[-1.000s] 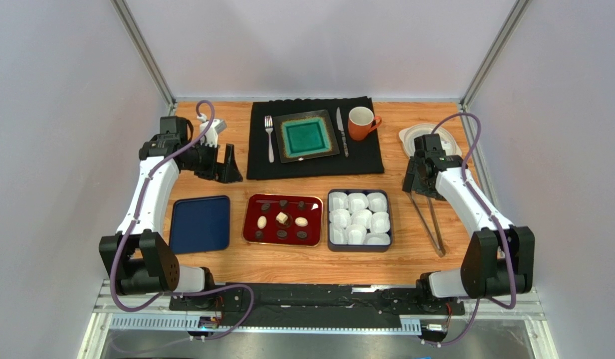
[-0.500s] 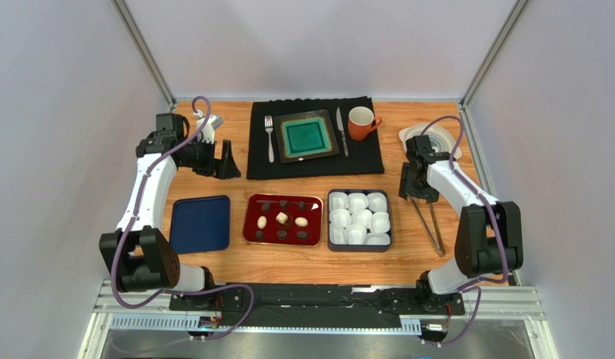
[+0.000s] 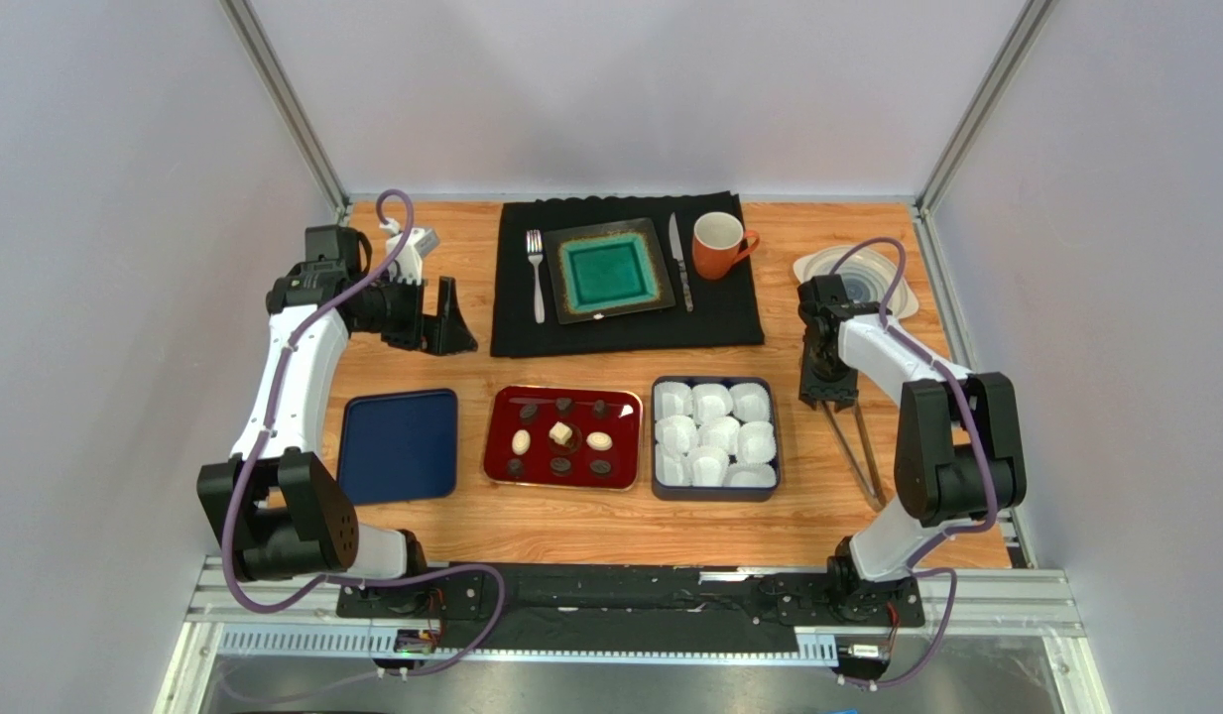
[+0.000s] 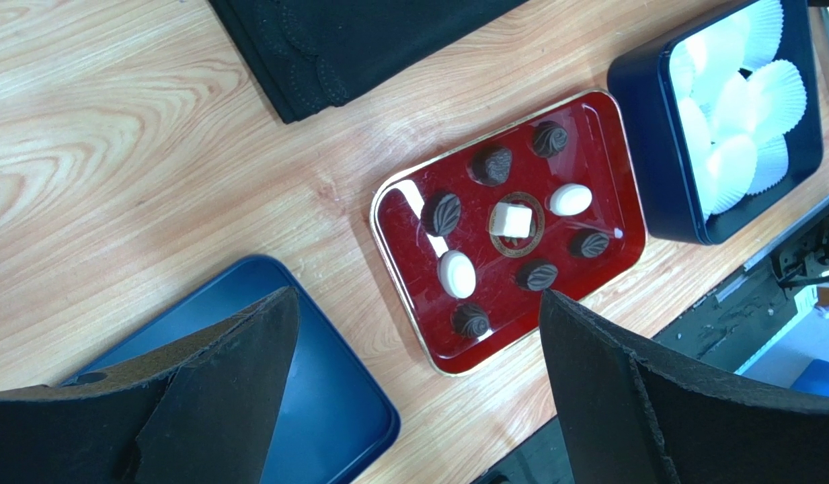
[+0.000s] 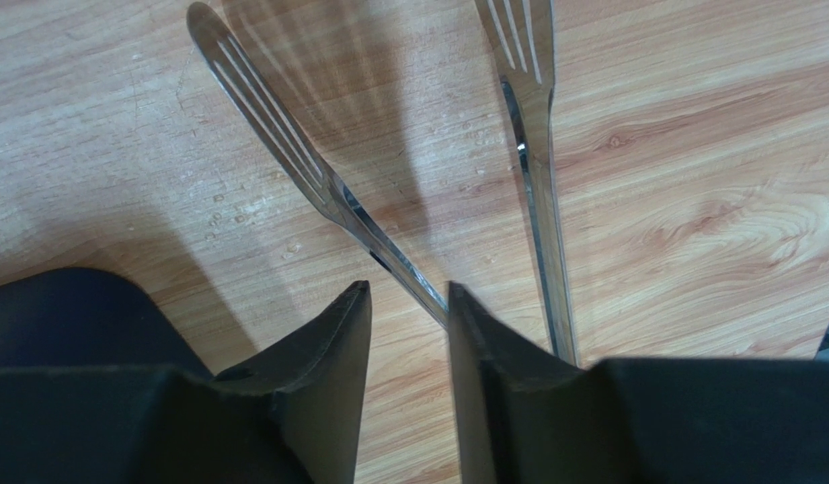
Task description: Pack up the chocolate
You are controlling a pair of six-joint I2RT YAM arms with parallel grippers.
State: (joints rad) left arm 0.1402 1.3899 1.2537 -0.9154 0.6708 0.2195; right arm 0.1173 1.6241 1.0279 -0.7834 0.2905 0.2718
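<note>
The chocolate (image 3: pixel 562 435) lies on a red tray (image 3: pixel 501 446): several dark rounds, two white ovals and a white cube (image 4: pixel 512 219). The tray also shows in the left wrist view (image 4: pixel 408 217). My left gripper (image 3: pixel 450 330) is open and empty, high above the table at the back left; its jaws (image 4: pixel 416 294) stand wide apart. My right gripper (image 3: pixel 832 393) is low over the open ends of metal tongs (image 3: pixel 859 446). Its jaws (image 5: pixel 409 285) are a narrow gap apart, and one tong arm (image 5: pixel 277 131) runs into that gap beside the right finger, not clamped.
A dark blue box (image 3: pixel 657 484) of white paper cups sits right of the red tray; its lid (image 3: pixel 400 445) lies left of it. A black mat (image 3: pixel 722 320) with a green plate, fork, knife and orange mug (image 3: pixel 716 243) is behind. A white dish (image 3: pixel 885 275) is at the back right.
My right arm has folded in and its gripper has come down and left onto the open ends of the tongs. My left gripper has shifted only slightly.
</note>
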